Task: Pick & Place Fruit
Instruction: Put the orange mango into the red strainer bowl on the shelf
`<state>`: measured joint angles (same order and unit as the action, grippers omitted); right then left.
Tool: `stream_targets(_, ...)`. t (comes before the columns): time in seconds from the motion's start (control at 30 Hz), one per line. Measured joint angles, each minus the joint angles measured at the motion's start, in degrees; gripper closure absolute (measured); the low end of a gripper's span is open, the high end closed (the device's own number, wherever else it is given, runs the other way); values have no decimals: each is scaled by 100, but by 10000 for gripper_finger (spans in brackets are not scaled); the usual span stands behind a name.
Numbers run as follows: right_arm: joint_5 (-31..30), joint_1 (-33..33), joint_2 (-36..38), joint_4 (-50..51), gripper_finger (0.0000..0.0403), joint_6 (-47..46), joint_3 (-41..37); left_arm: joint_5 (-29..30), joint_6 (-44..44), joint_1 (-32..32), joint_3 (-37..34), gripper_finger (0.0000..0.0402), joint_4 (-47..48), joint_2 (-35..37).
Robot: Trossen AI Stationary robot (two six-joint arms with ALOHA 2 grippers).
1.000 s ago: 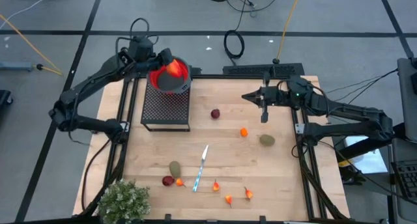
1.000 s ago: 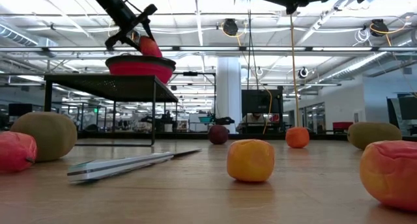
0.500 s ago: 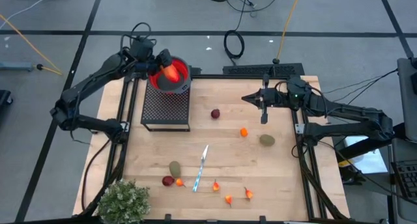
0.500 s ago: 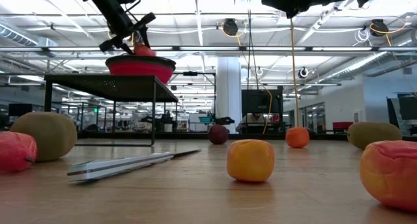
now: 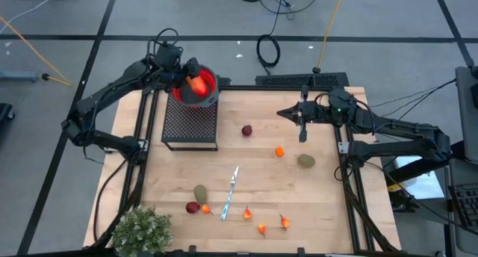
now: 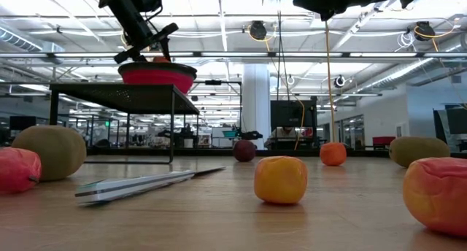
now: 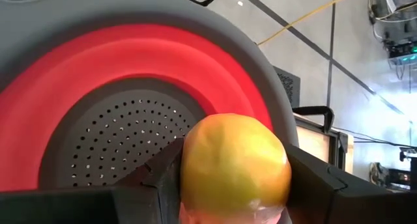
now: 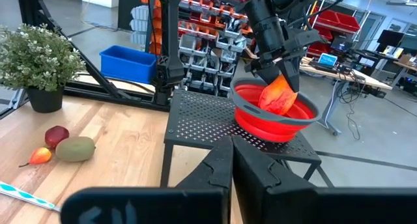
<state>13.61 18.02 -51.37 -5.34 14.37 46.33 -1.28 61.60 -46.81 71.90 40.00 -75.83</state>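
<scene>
The left gripper (image 5: 193,76) lowers an elongated orange-red fruit (image 8: 278,94) into a red bowl (image 5: 196,88) that stands on a black mesh stand (image 5: 190,122) at the table's far left. Its fingers are closed snugly on the fruit's flanks, as the left wrist view shows, with the fruit (image 7: 234,162) hanging over the bowl's perforated grey bottom. The fruit is inside the rim but seemingly not yet resting on the bottom. To finish well, the arm should probably ease down until the fruit is near the bottom, open the fingers just enough to free it, then lift straight up so neither finger catches the rim and tips the bowl off the stand.

The right gripper (image 5: 302,121) waits above the table's far right side, fingers pressed together and holding nothing. Other fruits lie loose on the wooden table (image 5: 328,205): a dark-red ball (image 5: 246,130), a small orange ball (image 5: 279,151), an olive-brown oval (image 5: 306,160).
</scene>
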Motion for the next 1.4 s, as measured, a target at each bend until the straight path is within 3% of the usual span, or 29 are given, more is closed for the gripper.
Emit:
stream_targets(1.1,2,-1,0,-2,403,-20,4,-26,-211,55,-2,199,-51,-331)
stream_targets(1.4,1,-2,0,-2,403,-20,4,-33,-455,55,-2,138,-323,-330)
